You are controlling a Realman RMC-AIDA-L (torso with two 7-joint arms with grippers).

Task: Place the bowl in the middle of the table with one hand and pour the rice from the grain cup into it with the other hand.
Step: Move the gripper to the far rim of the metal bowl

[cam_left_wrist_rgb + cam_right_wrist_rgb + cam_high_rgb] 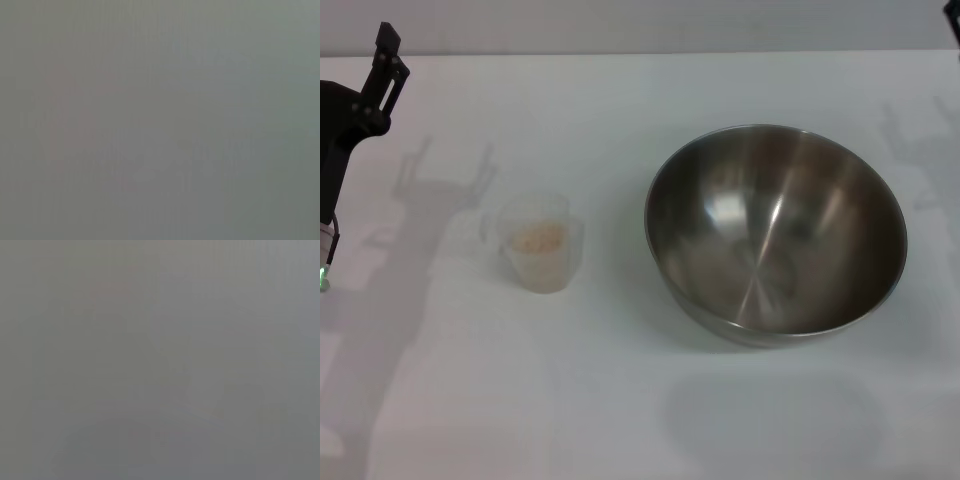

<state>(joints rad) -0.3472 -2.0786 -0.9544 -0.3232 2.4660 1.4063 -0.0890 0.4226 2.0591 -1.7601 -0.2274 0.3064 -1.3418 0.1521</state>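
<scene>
The steel bowl (775,232) stands upright and empty on the white table (620,400), right of the middle. The clear grain cup (540,243) stands upright to its left, apart from it, with a pale heap of rice (538,238) inside. My left gripper (386,50) hangs at the far left edge, well away from the cup and holding nothing. Only a dark sliver of my right gripper (954,22) shows at the top right corner, far from the bowl. Both wrist views show plain grey and none of these things.
The arms cast soft shadows on the table, left of the cup (440,190) and beyond the bowl (910,150). The table's far edge (640,52) runs along the top of the head view.
</scene>
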